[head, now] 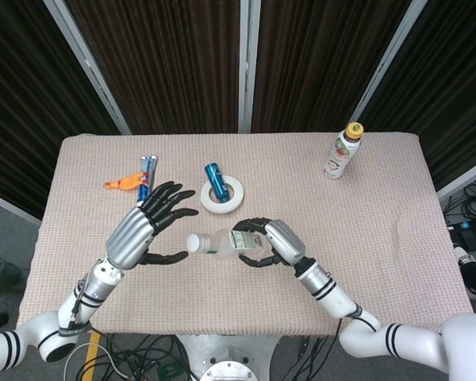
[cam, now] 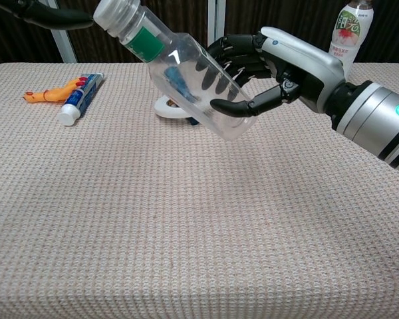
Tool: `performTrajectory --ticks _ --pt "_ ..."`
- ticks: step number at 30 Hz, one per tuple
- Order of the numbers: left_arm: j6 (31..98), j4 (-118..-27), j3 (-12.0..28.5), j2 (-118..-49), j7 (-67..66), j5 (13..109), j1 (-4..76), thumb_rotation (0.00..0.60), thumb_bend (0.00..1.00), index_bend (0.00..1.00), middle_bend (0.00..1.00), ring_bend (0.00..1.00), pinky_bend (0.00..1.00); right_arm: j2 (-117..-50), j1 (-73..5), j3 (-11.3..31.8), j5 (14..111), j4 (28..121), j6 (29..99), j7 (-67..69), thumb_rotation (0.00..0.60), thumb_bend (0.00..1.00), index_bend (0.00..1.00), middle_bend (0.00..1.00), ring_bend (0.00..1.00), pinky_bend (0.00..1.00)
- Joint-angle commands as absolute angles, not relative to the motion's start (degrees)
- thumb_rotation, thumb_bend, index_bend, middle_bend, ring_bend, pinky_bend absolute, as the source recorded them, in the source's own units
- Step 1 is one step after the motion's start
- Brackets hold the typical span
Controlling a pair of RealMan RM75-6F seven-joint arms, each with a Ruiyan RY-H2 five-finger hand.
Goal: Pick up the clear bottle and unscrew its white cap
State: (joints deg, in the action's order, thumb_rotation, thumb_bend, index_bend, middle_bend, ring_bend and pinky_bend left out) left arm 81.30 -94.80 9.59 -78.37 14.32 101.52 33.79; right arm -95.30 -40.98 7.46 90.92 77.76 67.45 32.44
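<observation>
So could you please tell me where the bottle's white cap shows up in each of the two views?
Head view: white cap just left of centre, near the left hand's fingers.
Chest view: top left, tilted up-left.
Shared landmark: the tape roll behind the clear bottle.

clear plastic bottle w/ green label band, white screw cap | beige waffle-weave tablecloth | orange rubber chicken toy
</observation>
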Motion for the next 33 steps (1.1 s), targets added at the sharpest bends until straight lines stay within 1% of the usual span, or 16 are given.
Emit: performTrajectory --ticks 1,13,19,33 --pt "81.4 -94.8 9.5 -78.6 14.5 101.3 34.0 0.600 0.14 0.21 0.08 0.00 0.04 -95.3 -41.1 7.5 90.8 77.8 67.4 32.4 0.600 0.59 0.58 0.54 0.38 0.48" --pt "82.1 -94.4 9.5 -79.7 15.4 100.3 34.6 0.600 0.14 0.19 0.08 0.00 0.04 -95.2 -41.7 7.8 90.5 78.0 66.8 32.9 0.600 0.63 0.59 0.54 0.38 0.48" --pt "82.8 -94.3 9.5 -80.2 16.4 100.2 34.8 0.600 0.14 0.17 0.08 0.00 0.04 -95.3 -42.0 7.9 90.3 77.9 66.3 32.5 0.600 0.63 0.58 0.53 0.38 0.48" --pt "82.8 -94.4 8.9 -80.1 16.5 99.8 35.1 0.600 0.14 0.16 0.08 0.00 0.04 -95.5 -42.0 7.8 90.2 77.5 66.7 32.2 0.600 0.63 0.59 0.53 0.38 0.48"
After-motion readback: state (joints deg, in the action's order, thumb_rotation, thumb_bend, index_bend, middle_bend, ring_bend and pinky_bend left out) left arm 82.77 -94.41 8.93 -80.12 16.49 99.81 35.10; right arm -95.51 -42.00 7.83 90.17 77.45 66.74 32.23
